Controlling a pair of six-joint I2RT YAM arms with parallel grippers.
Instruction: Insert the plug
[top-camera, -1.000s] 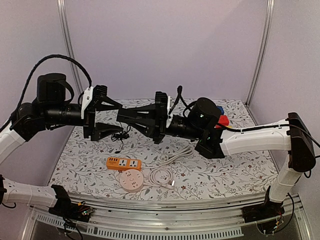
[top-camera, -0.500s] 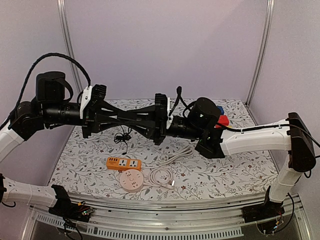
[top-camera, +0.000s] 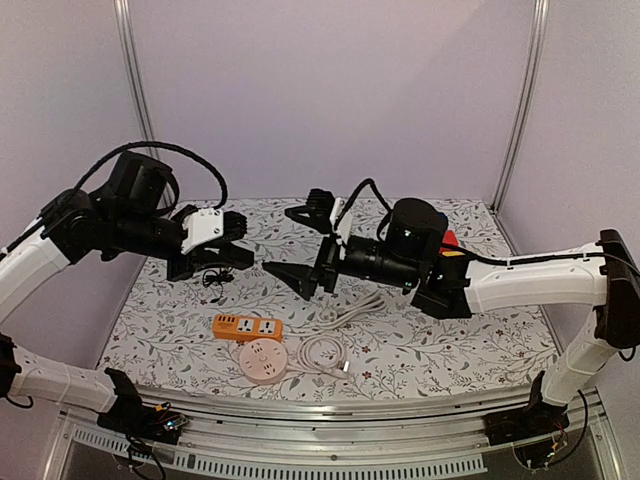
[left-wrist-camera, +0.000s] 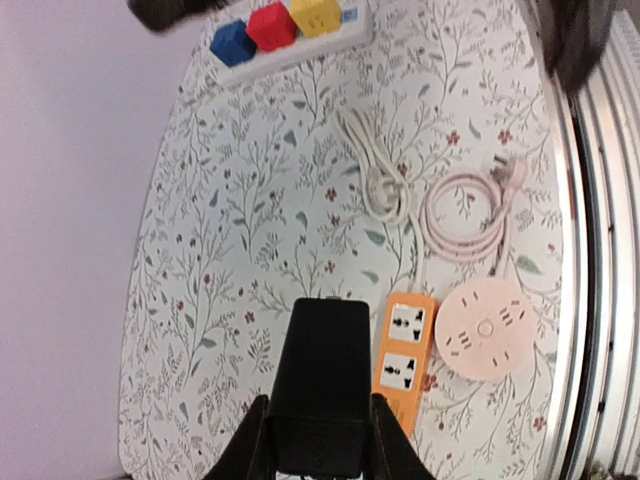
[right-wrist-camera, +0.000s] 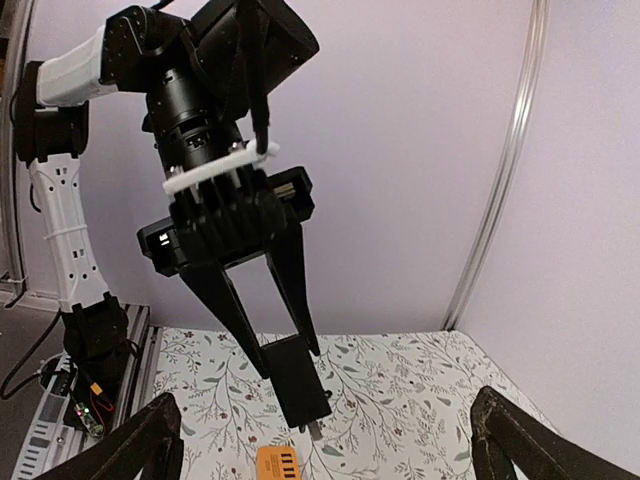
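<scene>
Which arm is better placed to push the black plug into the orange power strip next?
Left, probably. The left gripper is shut on the black plug, with the orange power strip right beside it in its wrist view. The right gripper is open and empty.

Clear gap between left gripper (top-camera: 232, 252) and right gripper (top-camera: 290, 243) above orange strip (top-camera: 246, 326).

Orange power strip (top-camera: 246, 327), pink round socket (top-camera: 263, 360), floral-patterned table (top-camera: 470, 345).
</scene>
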